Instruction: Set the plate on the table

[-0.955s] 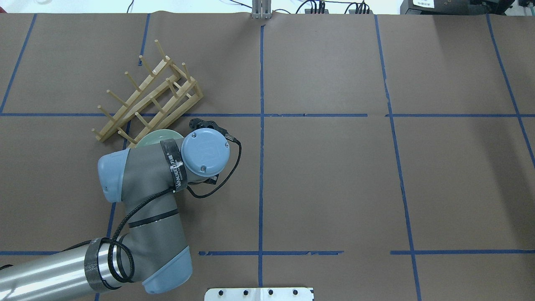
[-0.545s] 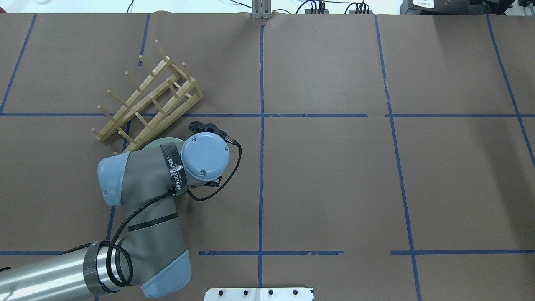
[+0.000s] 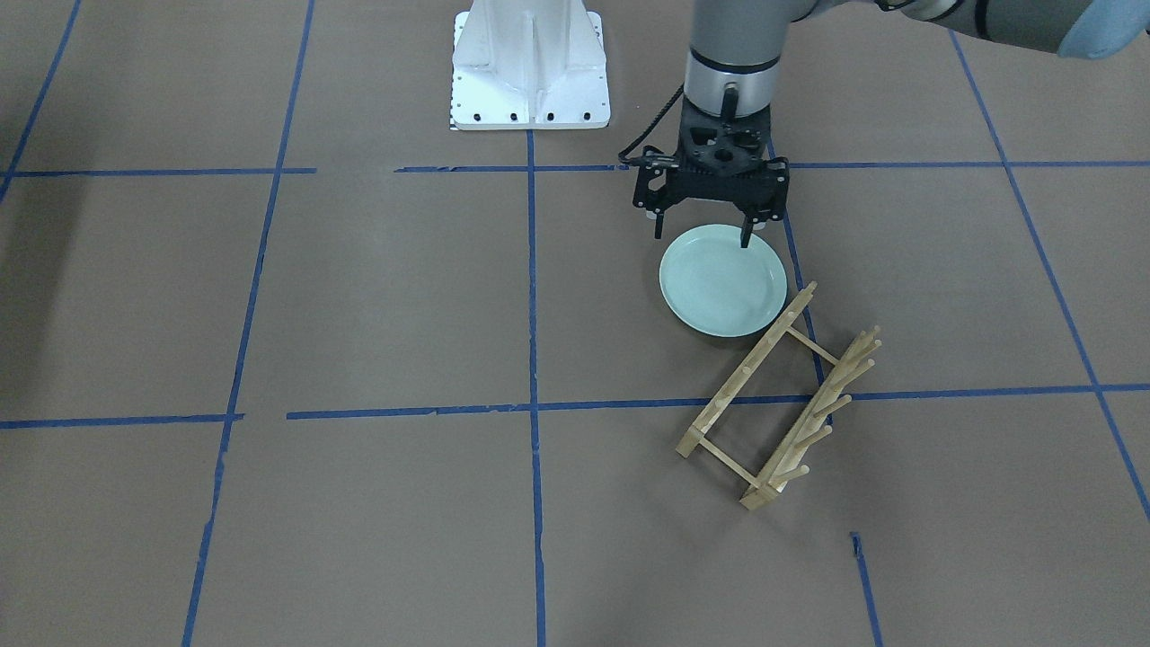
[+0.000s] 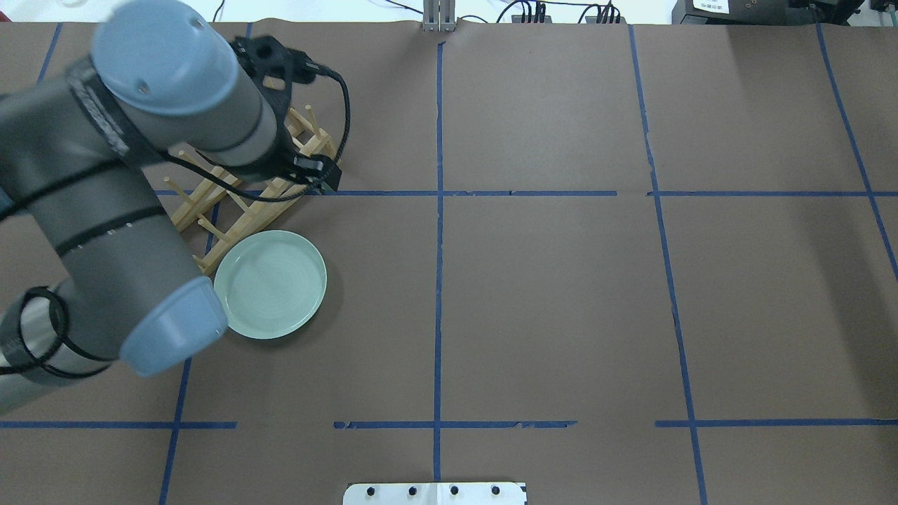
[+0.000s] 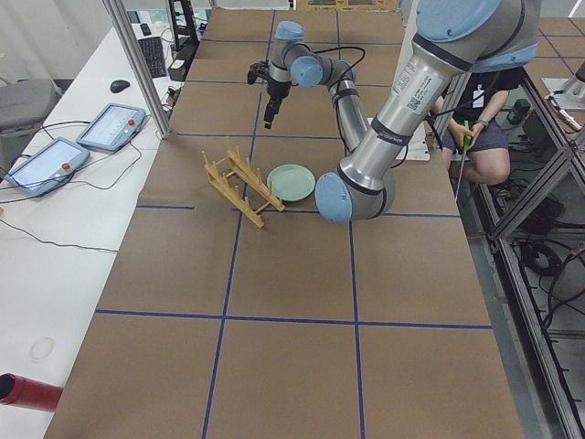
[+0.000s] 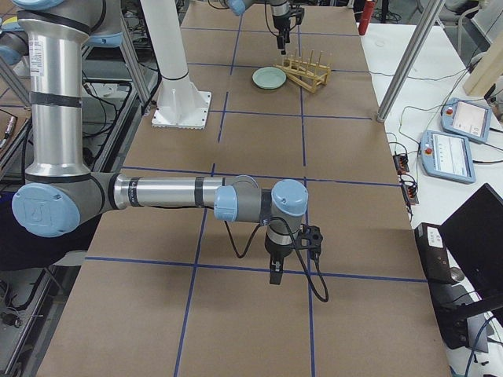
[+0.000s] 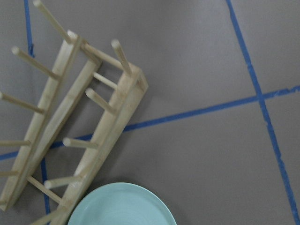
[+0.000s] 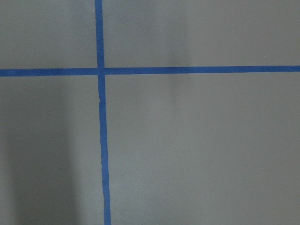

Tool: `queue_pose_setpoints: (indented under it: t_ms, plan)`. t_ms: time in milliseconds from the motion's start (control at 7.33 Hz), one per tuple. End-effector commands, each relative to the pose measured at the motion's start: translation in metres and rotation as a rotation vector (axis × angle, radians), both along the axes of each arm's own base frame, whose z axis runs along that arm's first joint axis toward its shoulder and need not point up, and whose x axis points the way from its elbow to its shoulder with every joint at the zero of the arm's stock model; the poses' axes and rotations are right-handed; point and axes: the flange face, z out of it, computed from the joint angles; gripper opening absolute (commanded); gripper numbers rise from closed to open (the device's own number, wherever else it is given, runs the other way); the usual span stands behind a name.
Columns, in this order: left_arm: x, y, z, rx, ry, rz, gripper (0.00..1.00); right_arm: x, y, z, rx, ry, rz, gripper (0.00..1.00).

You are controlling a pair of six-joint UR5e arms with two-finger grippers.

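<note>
The pale mint-green plate (image 3: pixel 723 280) lies flat on the brown table (image 3: pixel 377 296), right beside the wooden peg rack (image 3: pixel 782 404). It also shows in the overhead view (image 4: pixel 270 284) and at the bottom of the left wrist view (image 7: pixel 123 208). My left gripper (image 3: pixel 702 235) hangs high above the table near the rack, open and empty, with its fingers spread apart. My right gripper (image 6: pixel 273 275) shows only in the exterior right view, low over the table far from the plate. I cannot tell whether it is open or shut.
The rack (image 4: pixel 245 203) lies tilted across a blue tape line, touching or nearly touching the plate's far edge. The white robot base (image 3: pixel 530 63) stands at the table's robot side. A seated person (image 5: pixel 484 128) is beyond the table's edge.
My left arm has risen from low over the plate. The plate, mostly hidden under the wrist before, now lies uncovered on the table.
</note>
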Motion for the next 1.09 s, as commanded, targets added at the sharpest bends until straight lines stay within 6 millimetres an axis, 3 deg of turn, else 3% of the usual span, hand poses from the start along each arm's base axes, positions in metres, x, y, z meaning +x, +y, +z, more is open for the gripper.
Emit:
queue_pose_setpoints:
  t_ms: [0,136,273,409,545,682,818,955]
  plan:
    - [-0.102,-0.049,0.01,0.124,-0.004,0.059,1.0,0.0,0.0,0.0,0.001,0.0,-0.001,1.0]
    - [-0.176,-0.073,0.051,0.145,-0.033,0.068,1.0,0.0,0.0,0.0,0.001,0.0,-0.001,1.0]
    - [-0.246,-0.092,0.106,0.207,-0.012,0.155,1.0,0.001,0.0,0.0,0.001,0.0,0.001,1.0]
    - [-0.289,-0.106,0.16,0.211,-0.034,0.172,1.0,0.001,0.0,0.0,0.001,0.0,0.001,1.0]
    - [-0.309,-0.105,0.179,0.217,-0.057,0.176,1.0,0.0,0.0,0.0,0.001,0.0,-0.001,1.0]
    - [-0.33,-0.117,0.235,0.117,-0.06,0.15,1.0,0.001,0.0,0.0,-0.002,0.0,0.002,1.0]
    - [-0.338,-0.121,0.291,0.029,-0.067,0.139,1.0,0.0,0.0,0.0,0.001,0.0,-0.001,1.0]
    - [-0.377,-0.074,0.369,-0.053,-0.075,0.139,1.0,0.0,0.0,0.0,0.001,0.0,-0.001,1.0]
